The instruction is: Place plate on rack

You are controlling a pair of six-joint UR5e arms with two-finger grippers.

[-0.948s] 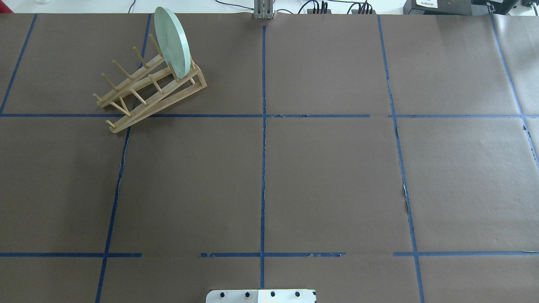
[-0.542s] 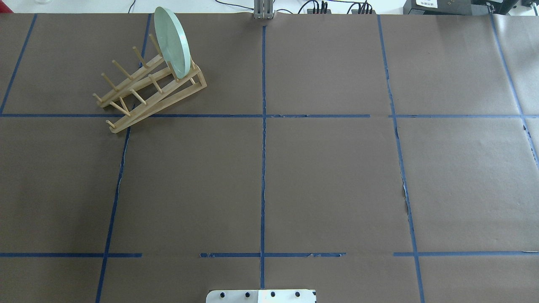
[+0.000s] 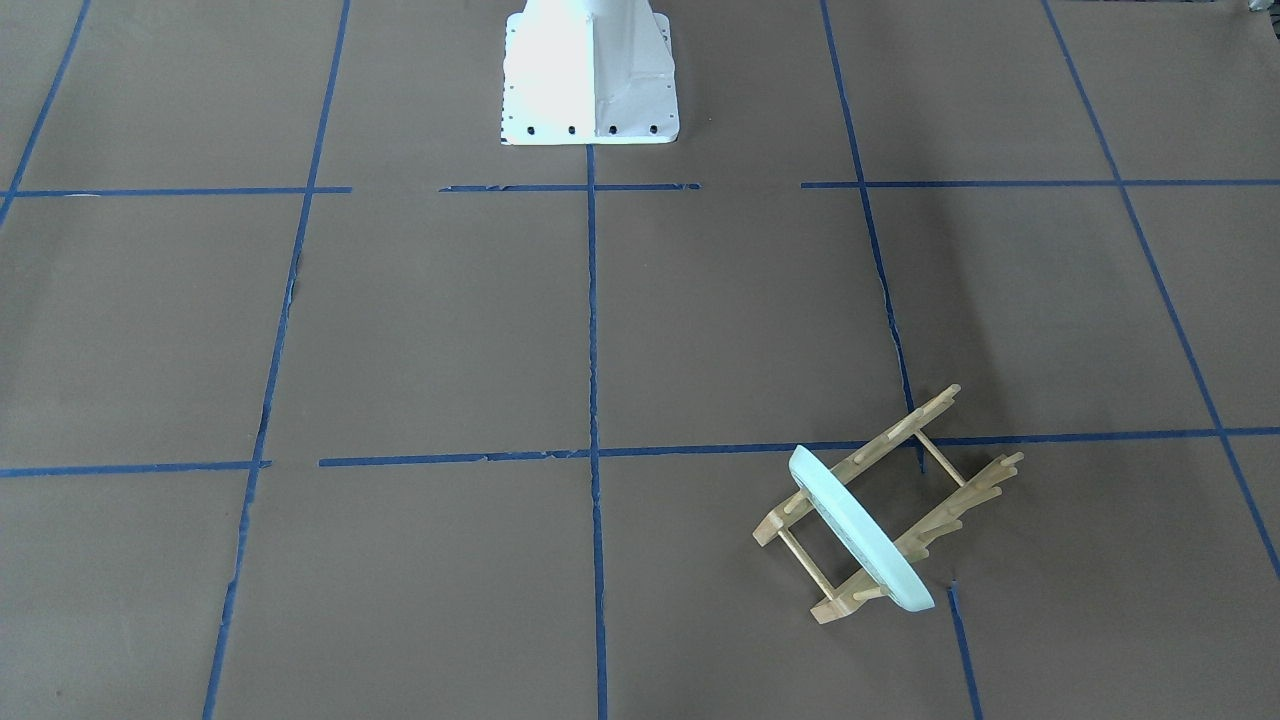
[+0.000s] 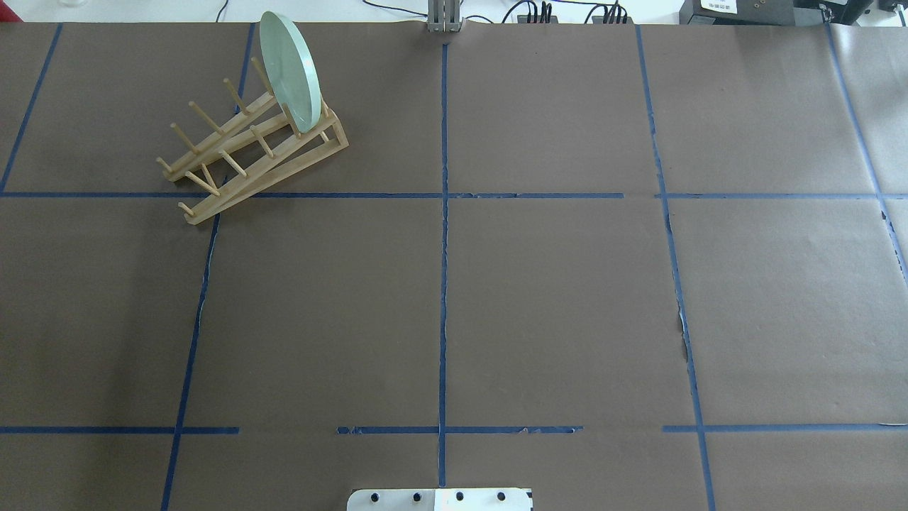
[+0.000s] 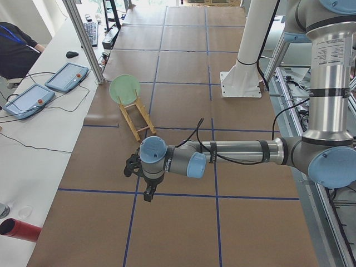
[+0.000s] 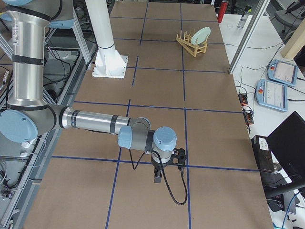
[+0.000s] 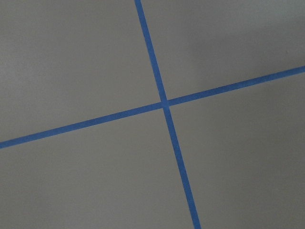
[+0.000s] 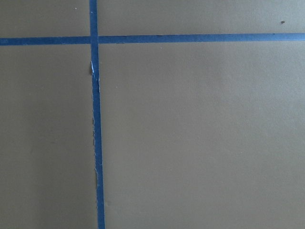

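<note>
Now the plate (image 4: 287, 71) is standing on edge between the pegs at the rack's (image 4: 213, 206) far end on the counter (image 4: 553, 298). The left hand (image 5: 146, 186) and right hand (image 6: 164, 171) are hovering well apart from it; both are empty, but I cannot tell whether their grip is open or closed.

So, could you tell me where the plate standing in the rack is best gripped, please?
Grip the plate by its top rim from straight above, jaws across its thickness: it stands on edge between pegs of the rack, upper half bare.
</note>
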